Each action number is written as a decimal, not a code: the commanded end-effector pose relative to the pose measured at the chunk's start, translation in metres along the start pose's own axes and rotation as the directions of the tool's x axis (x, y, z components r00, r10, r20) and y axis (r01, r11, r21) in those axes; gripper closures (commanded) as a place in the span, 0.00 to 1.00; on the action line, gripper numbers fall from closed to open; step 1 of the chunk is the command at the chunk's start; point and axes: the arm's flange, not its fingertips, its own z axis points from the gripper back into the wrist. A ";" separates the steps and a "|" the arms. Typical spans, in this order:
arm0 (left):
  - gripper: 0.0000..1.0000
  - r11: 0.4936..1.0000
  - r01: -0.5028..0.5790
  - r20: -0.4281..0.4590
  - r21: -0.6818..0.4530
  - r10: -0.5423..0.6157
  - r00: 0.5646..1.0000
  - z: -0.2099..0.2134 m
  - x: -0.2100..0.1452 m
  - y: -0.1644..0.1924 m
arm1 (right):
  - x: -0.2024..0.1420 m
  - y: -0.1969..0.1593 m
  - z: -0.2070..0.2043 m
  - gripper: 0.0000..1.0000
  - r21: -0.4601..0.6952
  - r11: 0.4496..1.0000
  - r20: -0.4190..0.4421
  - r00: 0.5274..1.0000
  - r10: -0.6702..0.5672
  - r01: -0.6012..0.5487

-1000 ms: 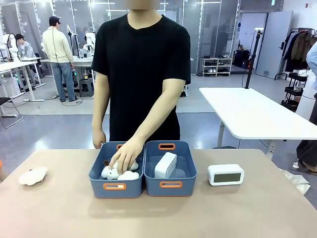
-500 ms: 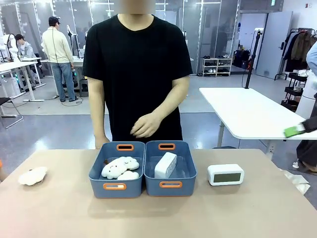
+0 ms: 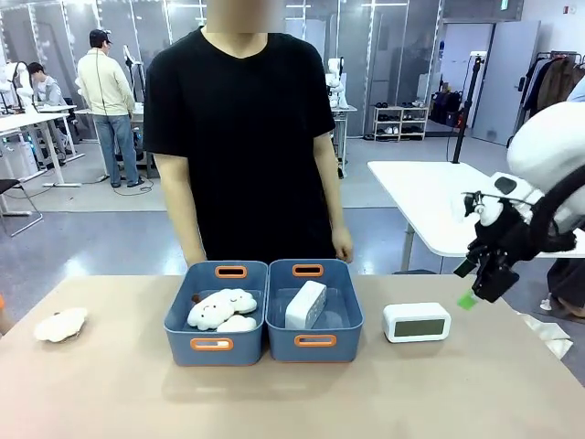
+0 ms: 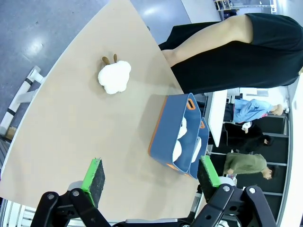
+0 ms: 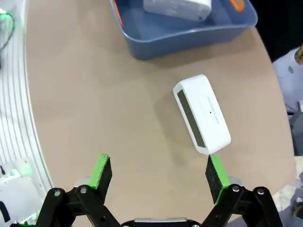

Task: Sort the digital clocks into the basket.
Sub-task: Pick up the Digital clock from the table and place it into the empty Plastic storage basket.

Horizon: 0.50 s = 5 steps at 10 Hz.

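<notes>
One white digital clock (image 3: 416, 322) lies on the table, right of the two tubs, its grey-green display facing me. A second digital clock (image 3: 305, 305) stands tilted inside the right blue-grey basket (image 3: 345, 344). My right gripper (image 3: 473, 294) hangs open in the air, just above and to the right of the table clock. In the right wrist view the table clock (image 5: 202, 113) lies beyond my open right gripper (image 5: 158, 171), and the basket (image 5: 165, 45) holds the other clock (image 5: 177, 7). My left gripper (image 4: 151, 173) is open and high over the table's left part.
The left tub (image 3: 187, 346) holds cream cloud plush toys (image 3: 220, 309). Another plush (image 3: 61, 324) lies at the table's left end. A person (image 3: 242, 128) stands at the far edge behind the tubs, arms down. A crumpled wrapper (image 3: 547, 331) lies at the right edge.
The person's hand left the plush in the left tub and drew back to their side. My right arm swung in from the right, down toward the table clock.
</notes>
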 end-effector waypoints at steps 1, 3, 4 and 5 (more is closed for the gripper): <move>0.00 0.999 0.020 -0.002 -0.030 -0.020 1.000 0.000 -0.001 0.003 | 0.004 -0.006 0.013 0.00 0.073 0.988 0.082 0.987 -0.142 0.136; 0.00 0.999 0.020 -0.002 -0.030 -0.020 1.000 0.000 -0.001 0.003 | -0.002 -0.001 0.004 0.00 0.020 0.999 0.023 0.999 -0.036 0.036; 0.00 0.999 0.020 -0.002 -0.030 -0.020 1.000 0.000 -0.001 0.003 | 0.001 -0.008 0.001 0.00 0.044 0.997 -0.051 0.996 0.071 -0.069; 0.00 0.999 0.020 -0.002 -0.030 -0.020 1.000 0.000 -0.001 0.003 | 0.015 -0.025 -0.012 0.00 0.043 0.984 -0.094 0.980 0.176 -0.172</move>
